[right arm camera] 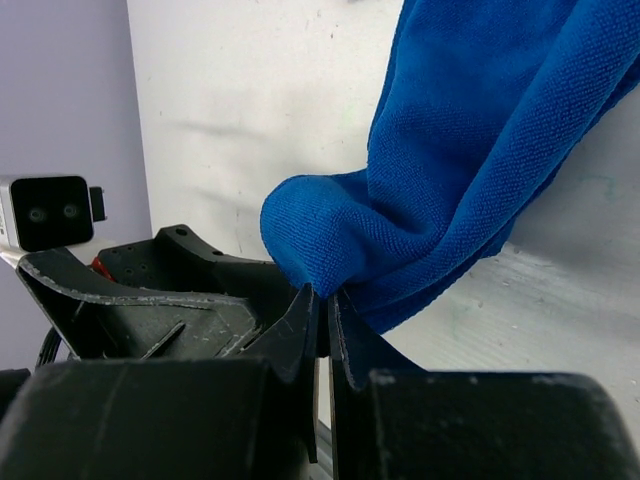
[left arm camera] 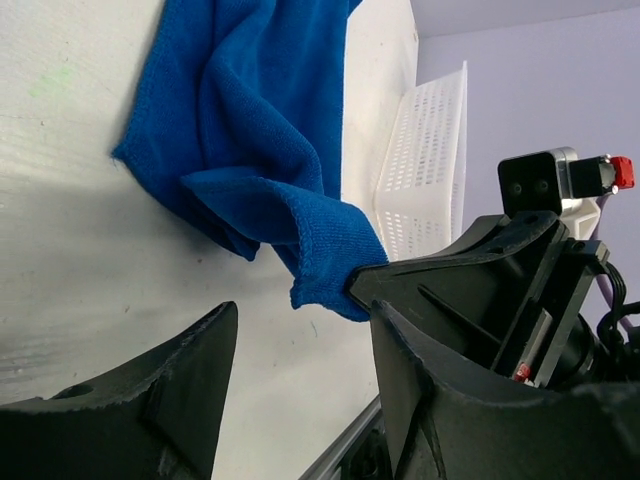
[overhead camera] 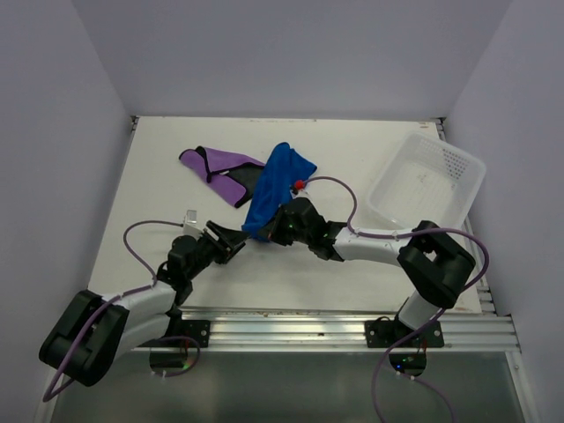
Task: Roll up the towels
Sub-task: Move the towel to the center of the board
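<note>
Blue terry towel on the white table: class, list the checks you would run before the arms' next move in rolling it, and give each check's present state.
1. Grip: the right gripper is shut on the near corner of the royal blue terry towel: ok.
2. The left gripper is open: ok.
3. Second hold: not ok; the left gripper holds nothing.
4. Blue towel spread flat: not ok; it is bunched and folded.
5. The purple cloth towel with a black section lies apart from the blue one: not ok; they meet.
6. The white perforated plastic basket stands apart from both towels: ok.
</note>
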Tool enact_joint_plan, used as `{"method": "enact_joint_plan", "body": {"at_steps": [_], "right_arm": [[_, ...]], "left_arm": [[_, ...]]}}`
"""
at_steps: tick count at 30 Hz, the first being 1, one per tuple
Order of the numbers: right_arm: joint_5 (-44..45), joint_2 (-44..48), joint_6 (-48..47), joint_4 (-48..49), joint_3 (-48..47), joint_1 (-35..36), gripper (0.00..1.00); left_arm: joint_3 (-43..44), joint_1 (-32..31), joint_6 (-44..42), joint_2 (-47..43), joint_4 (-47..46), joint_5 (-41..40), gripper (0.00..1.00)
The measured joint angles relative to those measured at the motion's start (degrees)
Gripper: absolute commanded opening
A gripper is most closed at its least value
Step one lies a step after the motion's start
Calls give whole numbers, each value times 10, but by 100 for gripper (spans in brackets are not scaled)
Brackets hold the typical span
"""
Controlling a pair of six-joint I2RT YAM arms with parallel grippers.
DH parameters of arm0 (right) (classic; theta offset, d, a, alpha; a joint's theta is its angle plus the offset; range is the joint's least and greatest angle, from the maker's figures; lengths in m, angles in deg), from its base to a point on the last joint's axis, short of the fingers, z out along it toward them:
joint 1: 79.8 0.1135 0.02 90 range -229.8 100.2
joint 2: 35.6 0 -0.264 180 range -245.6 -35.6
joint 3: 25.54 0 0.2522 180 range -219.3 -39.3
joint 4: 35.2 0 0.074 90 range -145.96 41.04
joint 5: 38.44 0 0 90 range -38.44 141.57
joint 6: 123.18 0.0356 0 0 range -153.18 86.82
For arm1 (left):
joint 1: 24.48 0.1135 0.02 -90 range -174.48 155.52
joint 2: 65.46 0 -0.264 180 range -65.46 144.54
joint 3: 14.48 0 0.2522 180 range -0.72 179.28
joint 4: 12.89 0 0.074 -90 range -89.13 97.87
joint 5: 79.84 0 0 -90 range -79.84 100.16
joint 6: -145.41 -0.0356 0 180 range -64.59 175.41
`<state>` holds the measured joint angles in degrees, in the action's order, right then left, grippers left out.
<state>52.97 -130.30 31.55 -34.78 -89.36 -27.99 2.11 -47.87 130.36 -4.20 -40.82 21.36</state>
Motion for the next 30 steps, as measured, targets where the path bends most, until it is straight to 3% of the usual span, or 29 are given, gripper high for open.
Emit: {"method": "enact_joint_plan", "body": {"at_steps": [17, 23, 28, 30], "right_arm": [[-40, 0, -3, 0, 0, 0, 0], [-55, -3, -2, 3, 0, 0, 0], [-69, -16, -2, 7, 0, 0, 0], [-72, -23, -2, 10, -1, 0, 0]], "left_arm": [[0, 0, -16, 67, -43, -1, 52], [4, 0, -21, 67, -46, -3, 33], [4, 0, -21, 67, -47, -7, 27], [4, 0, -21, 67, -47, -8, 19]]}}
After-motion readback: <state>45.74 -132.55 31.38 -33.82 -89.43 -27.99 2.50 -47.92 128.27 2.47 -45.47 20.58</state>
